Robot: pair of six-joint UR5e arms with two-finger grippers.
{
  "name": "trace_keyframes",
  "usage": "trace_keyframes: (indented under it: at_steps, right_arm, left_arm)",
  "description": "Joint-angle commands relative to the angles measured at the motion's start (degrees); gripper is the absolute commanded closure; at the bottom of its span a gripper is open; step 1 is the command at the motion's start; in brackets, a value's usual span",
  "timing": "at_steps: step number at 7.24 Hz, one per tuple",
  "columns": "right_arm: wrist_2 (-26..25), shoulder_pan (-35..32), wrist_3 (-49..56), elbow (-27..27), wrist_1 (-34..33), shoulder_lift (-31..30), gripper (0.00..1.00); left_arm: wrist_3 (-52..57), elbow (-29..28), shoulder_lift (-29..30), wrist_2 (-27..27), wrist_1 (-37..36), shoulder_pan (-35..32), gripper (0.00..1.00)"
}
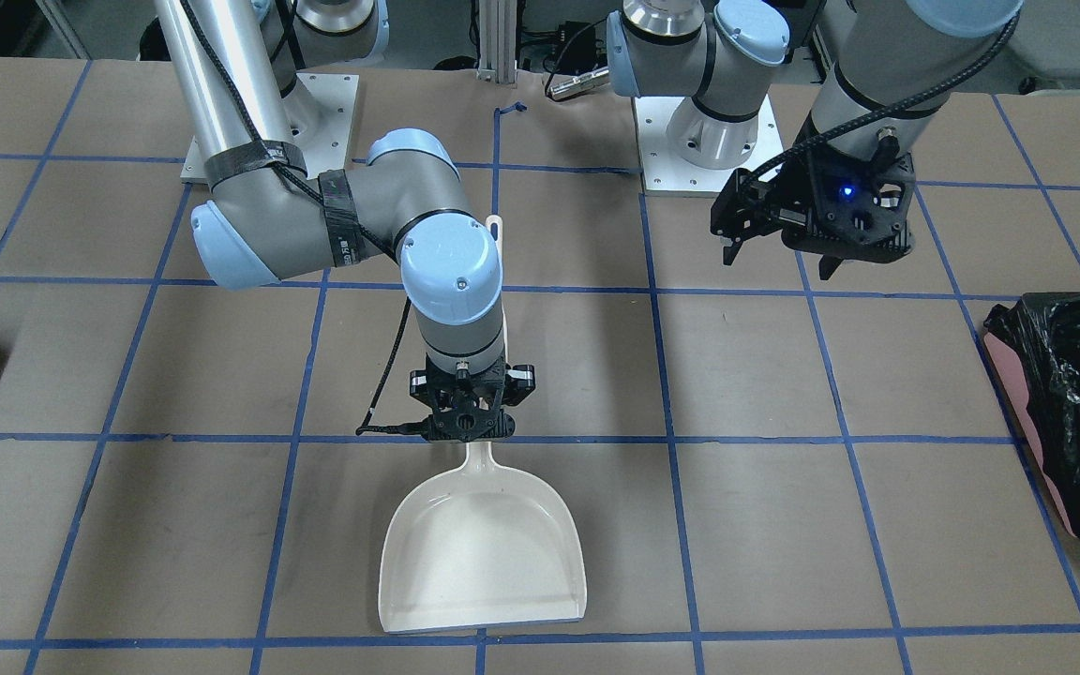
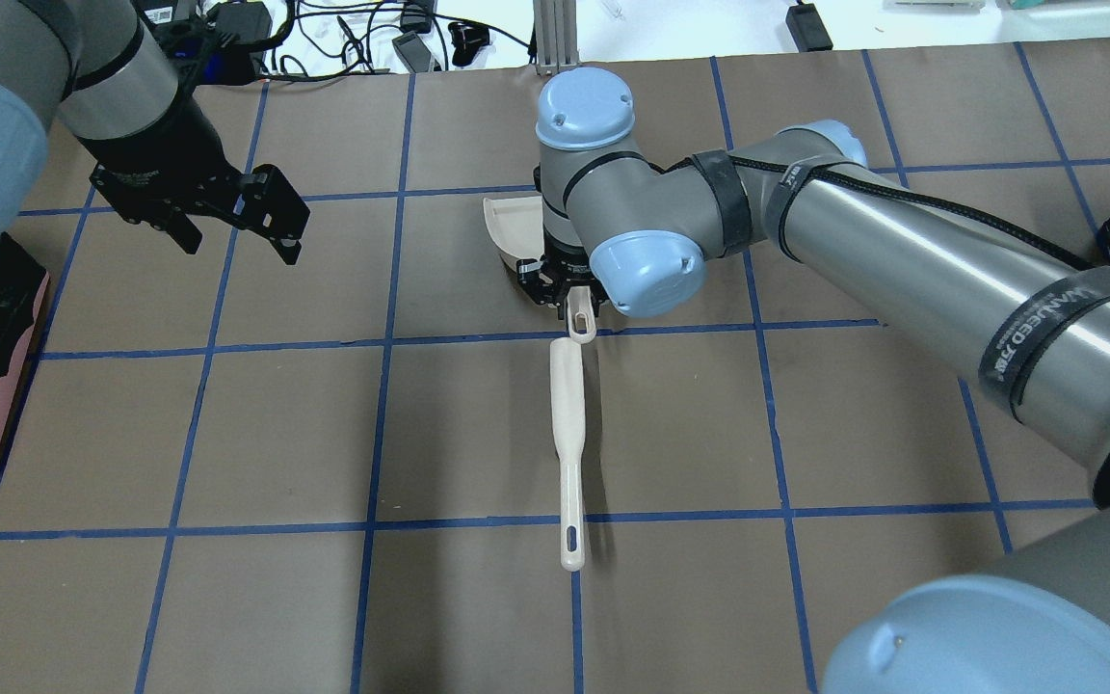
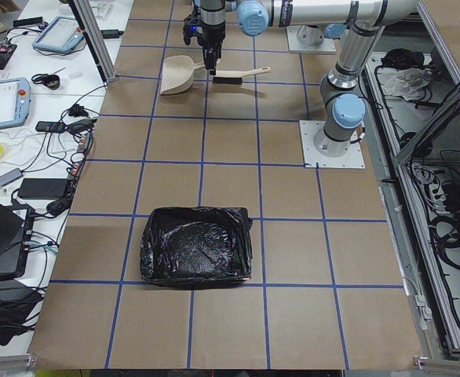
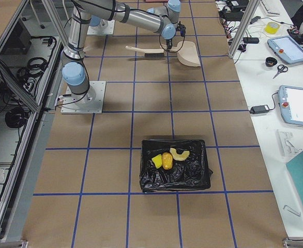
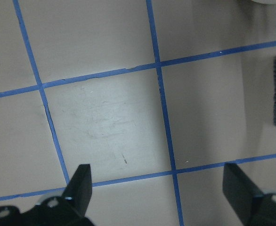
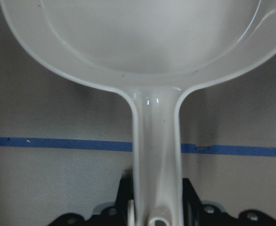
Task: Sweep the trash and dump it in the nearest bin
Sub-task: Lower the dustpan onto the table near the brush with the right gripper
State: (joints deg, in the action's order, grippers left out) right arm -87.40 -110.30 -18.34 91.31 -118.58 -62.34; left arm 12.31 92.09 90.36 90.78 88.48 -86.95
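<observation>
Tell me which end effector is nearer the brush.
Right. The right end effector sits at the dustpan handle, just beyond the brush head; the left end effector hovers open, well off to the side.

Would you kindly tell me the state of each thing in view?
Cream plastic dustpan: flat on the table, empty.
Right gripper: opening around the dustpan's handle.
Left gripper: open, empty, above the table.
Cream long-handled brush: lying on the table, unheld.
Black-bagged bin on the robot's right: holds the yellow sponge block, orange-brown bun and tan croissant.
Black-bagged bin on the robot's left: looks empty.
</observation>
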Motion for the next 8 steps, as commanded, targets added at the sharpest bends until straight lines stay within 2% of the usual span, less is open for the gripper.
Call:
trace_keyframes:
  at_steps: [1,6,8]
  right_arm:
    - [-0.3,0.0,0.1,0.0,-0.2,-0.5,0.27]
    - [-0.7,1.0,0.7,-0.9,-0.1,-4.3,0.04]
    - [-0.6,4.5,1.5,-1.7,2.9,-8.3,0.00]
  left_arm:
    - [-0.3,0.0,0.0,-0.3,-0.1,0.0,0.00]
    - [-0.3,-0.1,0.0,-0.3,-0.1,0.0,0.00]
    - [-0.5,0.0,0.1,-0.3,-1.0,-0.1,0.00]
